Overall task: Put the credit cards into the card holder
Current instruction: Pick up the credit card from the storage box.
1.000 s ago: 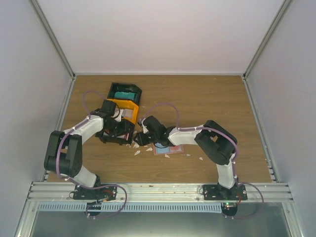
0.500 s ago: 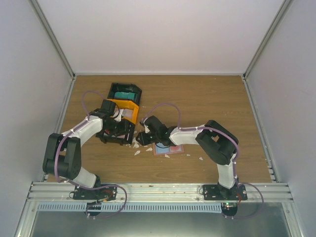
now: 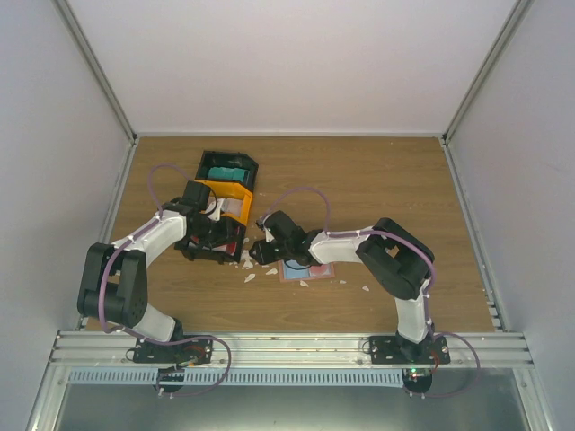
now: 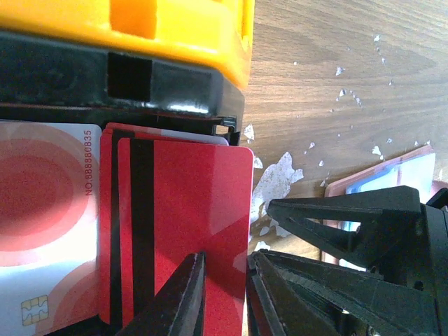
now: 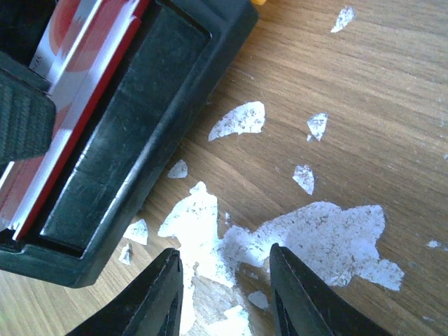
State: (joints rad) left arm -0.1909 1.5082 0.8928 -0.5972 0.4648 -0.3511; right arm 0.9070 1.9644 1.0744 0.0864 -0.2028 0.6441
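Several red credit cards (image 4: 189, 203) stand on edge in a black bin (image 4: 105, 77), beside a white card with red circles (image 4: 42, 210). My left gripper (image 4: 225, 294) is in this bin (image 3: 211, 247); its jaws stand narrowly open around the right edge of the front red card. My right gripper (image 5: 225, 287) hovers open and empty over white scraps (image 5: 315, 231), just right of the bin (image 5: 119, 161). The salmon-pink card holder (image 3: 305, 269) lies flat under the right arm, with a blue card showing on it. Its corner (image 4: 341, 185) shows in the left wrist view.
An orange bin (image 3: 225, 193) sits just behind the black bin, with its edge (image 4: 175, 28) beyond that bin's wall. Another black bin (image 3: 226, 166) with teal contents lies behind. White scraps (image 3: 260, 269) are scattered on the wooden table near both grippers.
My left gripper's jaws have narrowed around the front red card's edge. The right gripper has shifted slightly, staying open.
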